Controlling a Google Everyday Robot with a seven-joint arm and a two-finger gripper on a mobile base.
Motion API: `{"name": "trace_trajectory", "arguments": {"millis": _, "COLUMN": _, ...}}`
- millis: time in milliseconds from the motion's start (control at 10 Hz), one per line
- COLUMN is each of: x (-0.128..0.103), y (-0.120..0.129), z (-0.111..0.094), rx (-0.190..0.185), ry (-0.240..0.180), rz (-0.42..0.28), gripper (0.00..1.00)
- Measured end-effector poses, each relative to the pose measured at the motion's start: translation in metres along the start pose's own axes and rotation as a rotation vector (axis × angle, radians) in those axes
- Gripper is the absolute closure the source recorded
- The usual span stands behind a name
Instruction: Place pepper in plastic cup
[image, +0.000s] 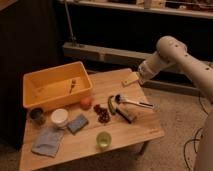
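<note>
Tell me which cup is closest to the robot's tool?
The small translucent light-green plastic cup in front; the dark grey cup sits far left. The tool hovers over the wooden table's back edge.

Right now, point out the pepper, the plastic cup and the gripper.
pepper (112, 105): camera view, mid-body, centre of table (141, 129).
plastic cup (103, 139): camera view, its wall, near table's front edge.
gripper (127, 82): camera view, midway between jaws, above table's far right edge.
</note>
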Motion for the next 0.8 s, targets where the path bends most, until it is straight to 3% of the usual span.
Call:
{"name": "trace_trajectory", "arguments": {"millis": 100, "x": -0.009, "y": 0.009, "z": 0.006, "rx": 0.074, "ry": 0.0, "rz": -0.027, "gripper": 0.2}}
{"name": "trace_trajectory", "arguments": {"millis": 400, "x": -0.023, "y": 0.025, "z": 0.031, "rx": 0.13, "ry": 0.008, "rz": -0.067, "gripper": 0.2}}
{"name": "trace_trajectory", "arguments": {"millis": 800, "x": -0.021, "y": 0.017, "z": 0.075, "rx": 0.113, "ry": 0.054, "rz": -0.064, "gripper": 0.2}}
